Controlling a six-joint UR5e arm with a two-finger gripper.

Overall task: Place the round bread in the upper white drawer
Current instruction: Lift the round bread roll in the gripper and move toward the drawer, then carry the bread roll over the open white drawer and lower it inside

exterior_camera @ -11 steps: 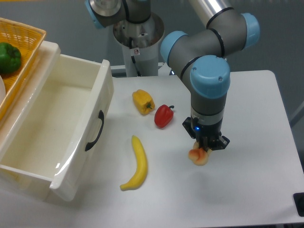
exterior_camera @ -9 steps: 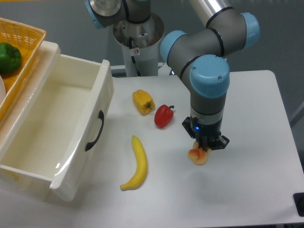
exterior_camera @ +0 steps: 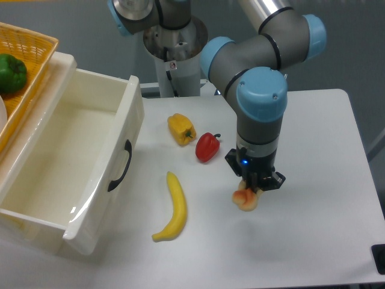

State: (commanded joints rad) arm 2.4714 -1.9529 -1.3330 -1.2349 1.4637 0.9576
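Note:
The round bread (exterior_camera: 245,198), a pale tan bun with orange-pink patches, sits just under my gripper (exterior_camera: 252,189), whose black fingers are shut on its top. It appears lifted well above the white table, right of centre. The upper white drawer (exterior_camera: 96,198) stands pulled out at the left, its inside bare and its curved black handle (exterior_camera: 122,165) facing the table. The bun is well to the right of the drawer.
A yellow banana (exterior_camera: 172,208) lies between the drawer and the bun. A red pepper (exterior_camera: 207,147) and a yellow bell pepper (exterior_camera: 181,129) sit behind it. A yellow woven basket (exterior_camera: 29,48) with a green pepper (exterior_camera: 11,73) is at the far left.
The arm and gripper have shifted a little to the left, carrying the bread with them. Nothing else has moved.

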